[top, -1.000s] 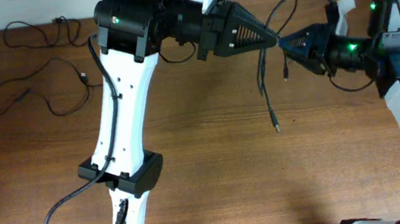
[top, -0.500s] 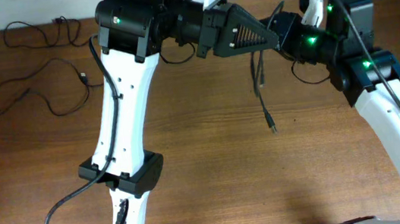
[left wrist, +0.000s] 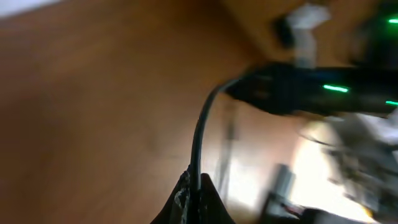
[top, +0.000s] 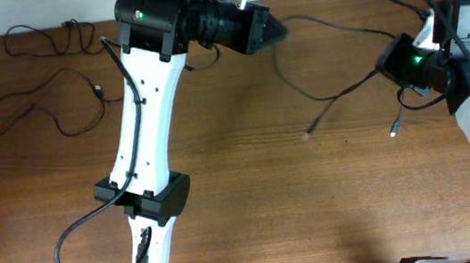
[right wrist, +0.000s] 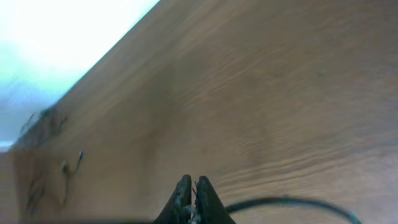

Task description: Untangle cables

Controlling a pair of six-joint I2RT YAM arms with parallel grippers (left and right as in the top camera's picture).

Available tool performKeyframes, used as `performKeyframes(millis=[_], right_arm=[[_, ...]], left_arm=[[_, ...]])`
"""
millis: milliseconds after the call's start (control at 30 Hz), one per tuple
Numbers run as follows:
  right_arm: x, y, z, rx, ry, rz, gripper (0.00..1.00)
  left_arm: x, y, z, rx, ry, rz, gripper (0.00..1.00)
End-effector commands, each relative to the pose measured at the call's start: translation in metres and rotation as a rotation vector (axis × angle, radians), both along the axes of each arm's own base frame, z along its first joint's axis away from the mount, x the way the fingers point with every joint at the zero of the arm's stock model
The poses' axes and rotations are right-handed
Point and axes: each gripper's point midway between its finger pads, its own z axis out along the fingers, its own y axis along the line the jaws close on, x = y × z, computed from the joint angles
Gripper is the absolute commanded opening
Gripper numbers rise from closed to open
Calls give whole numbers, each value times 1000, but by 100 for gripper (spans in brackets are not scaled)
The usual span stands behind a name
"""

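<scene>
Overhead view: left pincer (top: pixel 278 27), black tapered fingers pressed together, pinching held cable (left wrist: pixel 200 137). Right pincer (top: pixel 384 66) likewise clamped on same cable. Held cable: thin, black, matte, flexible; hangs in slack curves between both pincers; two free tails with small plug ends hang below span, over brown wood-grain table (top: pixel 253 201). Two loose cables (top: pixel 100 91): wavy black strands, well apart behind left pincer. Wrist views motion-blurred.
</scene>
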Motion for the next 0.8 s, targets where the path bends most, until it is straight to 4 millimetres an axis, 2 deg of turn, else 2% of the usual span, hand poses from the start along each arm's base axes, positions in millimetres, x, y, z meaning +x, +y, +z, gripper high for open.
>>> performKeyframes(millis=[0,100,133,167,233,300,367,433,467,500,533,567,667,733,767], right_arm=[[-12,58,26,219,-124,367,4],[-27,92,68,439,-247,574,4],[-26,91,68,439,-244,567,4],[-22,86,63,406,-234,536,4],[-15,62,33,284,-111,349,4],[-22,36,12,143,-14,213,4],[-29,31,16,111,-11,190,4],[-32,26,33,76,-59,175,4],[-33,17,37,25,-60,136,4],[-38,-2,39,-69,-36,58,4],[-49,-30,41,-200,10,-50,4],[-51,-35,42,-224,14,-68,4],[-52,-33,44,-221,8,-59,4],[-48,-16,50,-208,-53,78,4],[-47,-19,50,-227,-55,75,4]], left_arm=[[34,51,-4,233,-144,247,0],[40,56,-13,270,-137,270,0],[43,62,-15,301,-146,297,0],[48,70,-17,342,-160,334,0],[54,84,-19,408,-183,394,0],[65,110,-20,508,-211,524,0],[72,131,-18,577,-233,629,0],[77,151,-15,636,-254,709,0],[78,156,-14,652,-260,727,0],[79,162,-13,667,-265,746,0],[81,165,-13,662,-263,762,0],[81,166,-13,653,-256,777,0],[82,165,-12,644,-254,780,0],[82,165,-12,645,-255,781,0],[82,165,-12,645,-255,781,0]])
